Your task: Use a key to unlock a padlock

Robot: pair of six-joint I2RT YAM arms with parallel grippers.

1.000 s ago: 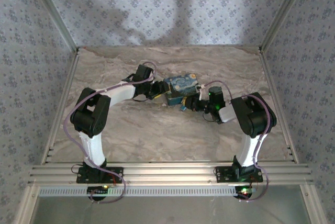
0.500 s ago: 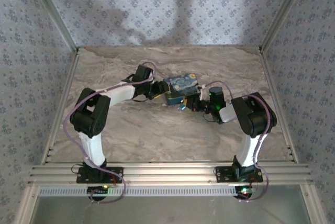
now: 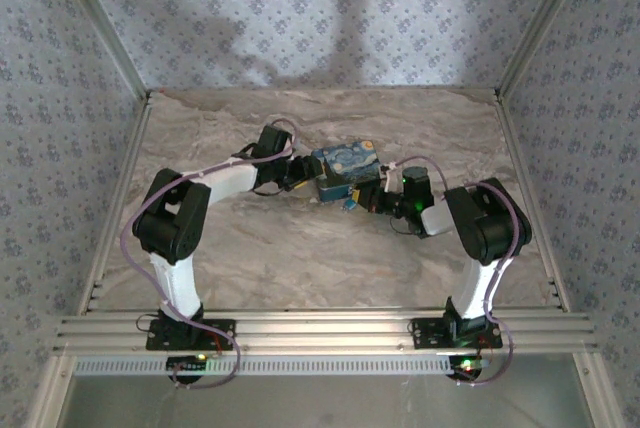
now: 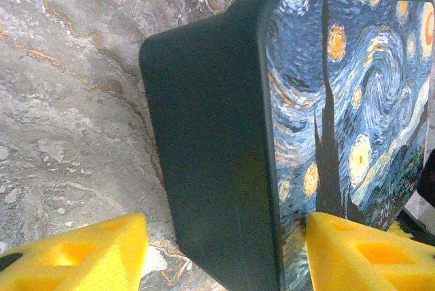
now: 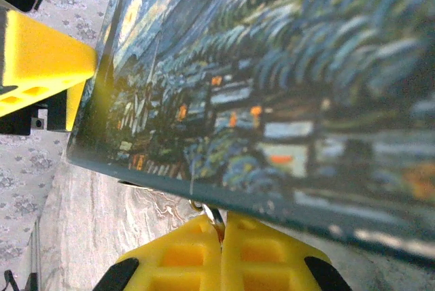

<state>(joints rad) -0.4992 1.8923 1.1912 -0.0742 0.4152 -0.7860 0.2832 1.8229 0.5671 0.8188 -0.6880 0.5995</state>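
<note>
1. Top external view: The left gripper (image 3: 300,174) is lying at the left end of the blue painted tin (image 3: 345,163), which is sitting mid-table (image 3: 300,268). The right gripper (image 3: 368,198) is pointing at the tin's near right corner. A tiny bluish speck, judged to be the padlock (image 3: 347,202), is sitting just beside the tin's near edge, at the right gripper's tips. The two arms are probably meeting here because the lock is hanging at the tin.

2. Left wrist view: The yellow fingers (image 4: 81,257) are standing spread, released. One is hovering over bare table beside the tin's dark side wall, apart from it. The other is overlapping the starry lid. This straddle is judged to be a brace that stops the tin from sliding while the other arm is working.

3. Right wrist view: The yellow fingertips (image 5: 183,257) are pressing together, clenched on a thin silvery piece (image 5: 213,217) just under the tin's edge. A small loop is showing at its top. Whether this piece is the key or the shackle cannot be told. The tight pinch is probably serving to steady it for insertion or turning.
</note>
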